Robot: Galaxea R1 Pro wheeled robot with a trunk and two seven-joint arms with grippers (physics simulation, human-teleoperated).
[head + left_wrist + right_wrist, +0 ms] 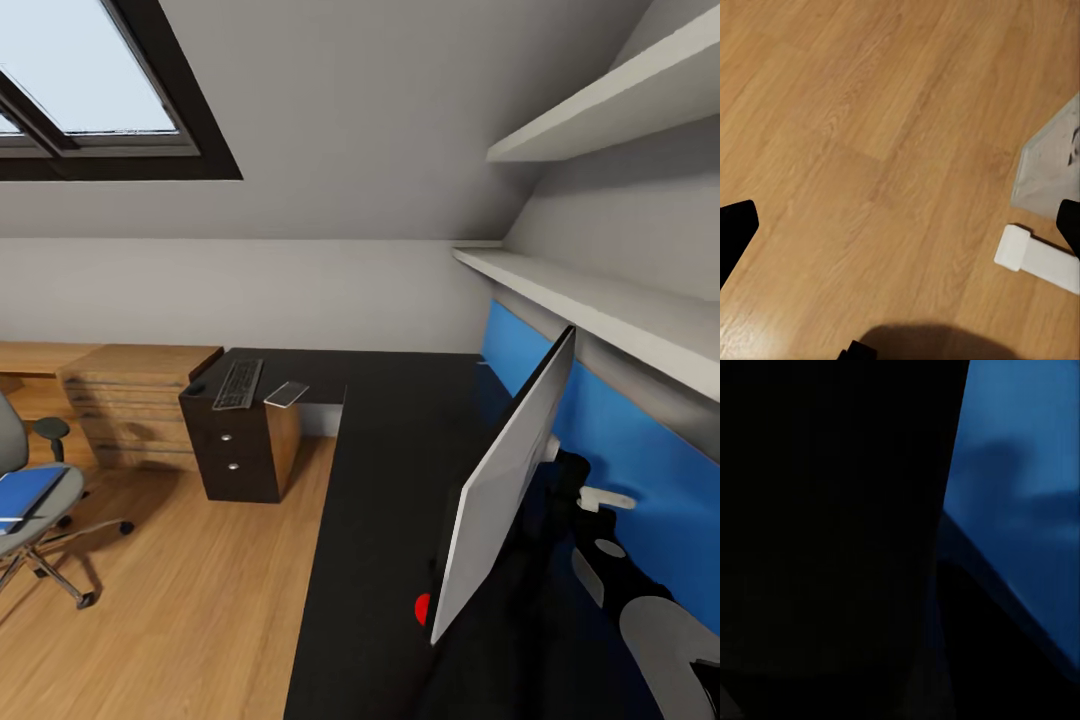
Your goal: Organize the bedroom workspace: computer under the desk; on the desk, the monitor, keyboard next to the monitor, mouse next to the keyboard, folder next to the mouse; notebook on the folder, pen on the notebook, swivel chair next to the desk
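Head view: the monitor (pixel 505 490) sits at right of centre, pale grey back toward the camera, tilted, over the long black desk (pixel 380 480) that runs from the lower middle of the frame up to the centre and bends left. Behind the monitor, at lower right, part of the right arm (pixel 640 590) shows against the blue back panel (pixel 610 440) — gripper itself hidden, so cannot tell if its jaws are open or closed. A small red spot (pixel 422 607) shows at the monitor's lower edge; can't tell what it is. On the desk's far left end, left of centre: the keyboard (pixel 238 384), the mouse (pixel 196 387) just left of it, and a flat grey item (pixel 287 393) just right of it — too small to name. A dark drawer unit (pixel 240 450) stands under that end, with a light wooden drawer chest (pixel 135 410) to its left. The swivel chair (pixel 35 500) is at the left edge on the wood floor (pixel 200 600), well apart from the desk, with the blue folder (pixel 35 492) lying on its seat. Skylight (pixel 90 90) upper left, white shelves (pixel 610 200) upper right. Left wrist view: wood floor, a white desk leg (pixel 1039 260) and a grey shape (pixel 1050 169) at the right edge; dark finger tips (pixel 735 236) at both side edges, wide apart — left jaws open, gripping nothing. Right wrist view: mostly black, blue panel in the upper right.
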